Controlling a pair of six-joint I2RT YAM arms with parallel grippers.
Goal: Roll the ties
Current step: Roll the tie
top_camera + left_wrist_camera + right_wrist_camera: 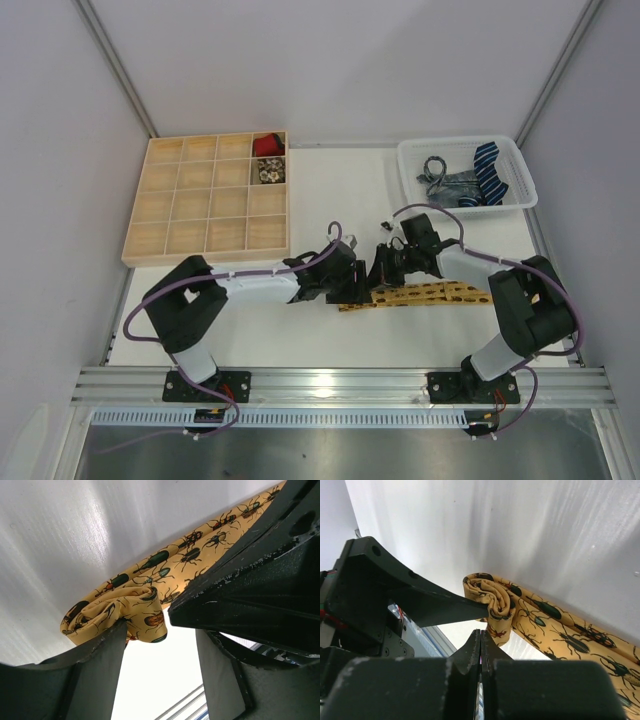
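Yellow tie (432, 294): lies flat on the table (330, 190) near the front edge, between the two arms. It runs from the middle out to the right. It has a dark beetle print.
Rolled end (131, 611): the tie's left end is wound into a small loose coil. The rest trails off it flat. In the top view the arms hide the coil.
Left fingers (95, 675): open, one on each side of the coil, with nothing clamped. One finger overlaps the coil's lower edge in the left wrist view, and it may be touching, but the angle is too poor to say.
Right fingers (468, 658): pressed together, with nothing between them. They point at the coil from just beside it.
Finger in right wrist view: one left finger comes in from the left, and its tip meets the side of the coil.
Tray (135, 250): wooden, divided into cells, at the back left of the table.
Red tie (266, 146): rolled, in the tray's top right cell.
Patterned tie (268, 171): rolled, in the cell just below the red one.
Basket (460, 141): white, at the back right.
Navy tie (490, 170): striped and unrolled, in the basket's right part.
Grey tie (445, 185): loose in the basket, beside the navy one.
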